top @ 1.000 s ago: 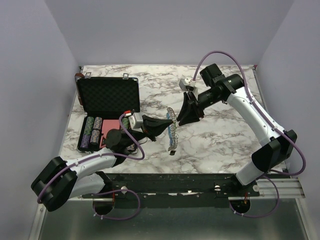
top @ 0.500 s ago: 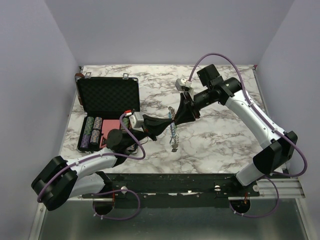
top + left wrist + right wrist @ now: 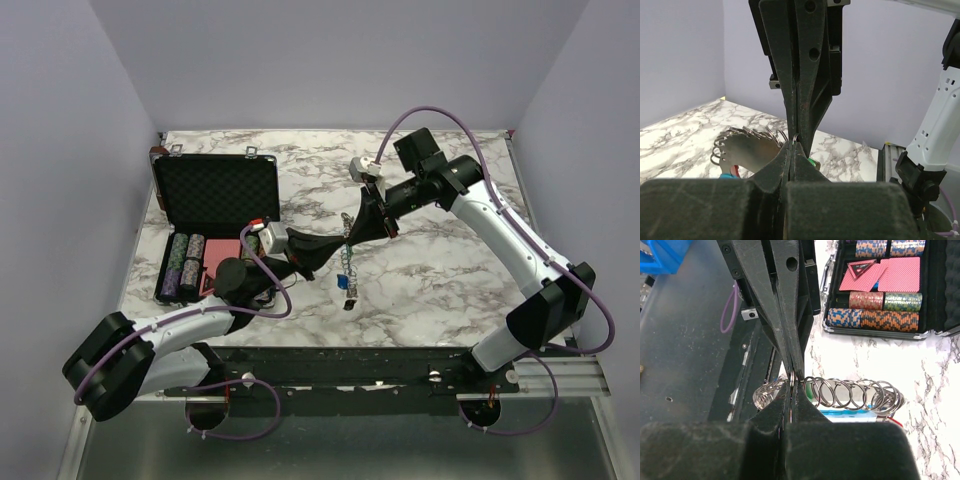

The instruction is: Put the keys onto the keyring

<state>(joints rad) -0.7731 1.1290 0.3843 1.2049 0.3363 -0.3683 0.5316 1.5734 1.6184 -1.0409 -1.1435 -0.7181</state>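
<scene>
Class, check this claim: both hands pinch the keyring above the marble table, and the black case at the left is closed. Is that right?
Not quite. The case lies open, its chips showing, as the top view shows. Both the left hand and right hand do pinch the keyring.

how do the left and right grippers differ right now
The left gripper reaches in from the poker chip case side, pointing right; the right gripper comes from the far right, pointing left. The left arm lies short and bent, the right arm stretches long. Both are shut, tips meeting on the keyring.
</scene>
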